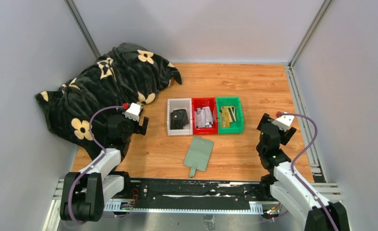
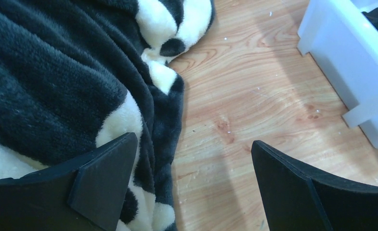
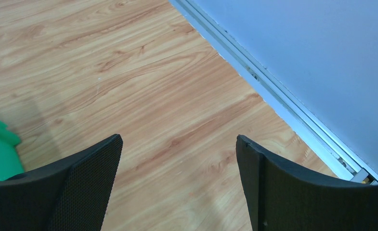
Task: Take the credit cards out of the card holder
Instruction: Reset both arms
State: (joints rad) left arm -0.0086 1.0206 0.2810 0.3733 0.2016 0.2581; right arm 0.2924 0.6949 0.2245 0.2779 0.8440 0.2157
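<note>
Left pincer point(image 2: 194, 144): spread wide and empty; it hovers to the left of the flat sage grey-green card holder point(image 1: 199, 153), its black fingers point(image 2: 105, 178) over bare wood at the blanket's hem.
Right pincer point(image 3: 177, 139): spread wide and empty; it hovers to the right of the card holder, near the metal rail point(image 3: 273, 101) at the desk's edge.
Card holder: lies flat on the wood-grain desk point(image 1: 254, 91) between the two arms, with its small tab point(image 1: 192, 172) pointing toward the arm bases. Neither pincer touches it, and I cannot tell whether any card is inside.
Black credit cards point(image 1: 179, 119): piled in the white plastic tray point(image 1: 170, 118), just beyond the card holder and slightly left.
Silvery-white credit cards point(image 1: 204, 117): in the red plastic tray point(image 1: 204, 100), straight beyond the card holder.
Gold-yellow credit cards point(image 1: 228, 114): in the green plastic tray point(image 1: 229, 99), beyond the card holder and to the right.
Trays: touching side by side in one row.
Blanket: black plush blanket with cream flowers point(image 1: 105, 86), heaped well left of the card holder.
</note>
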